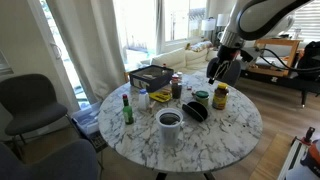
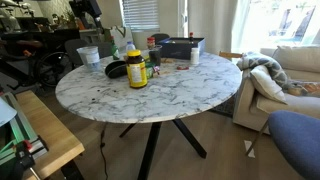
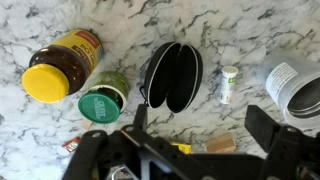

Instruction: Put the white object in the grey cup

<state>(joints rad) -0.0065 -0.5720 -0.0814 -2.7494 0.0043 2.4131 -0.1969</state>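
Observation:
The white object (image 3: 229, 84) is a small white tube with a green patch on its label. It lies flat on the marble in the wrist view, between a dark oval case (image 3: 172, 75) and the grey cup (image 3: 297, 88). The cup stands upright near the table edge in both exterior views (image 1: 169, 124) (image 2: 89, 57). My gripper (image 3: 205, 125) is open and empty. It hangs well above the table (image 1: 218, 70), with the white object far below its fingertips.
A yellow-lidded jar (image 3: 60, 68) (image 1: 220, 96) and a green-lidded tub (image 3: 103, 100) stand beside the dark case. A green bottle (image 1: 127, 108) and a black box (image 1: 151, 76) with small items stand further along the round marble table (image 1: 235, 135).

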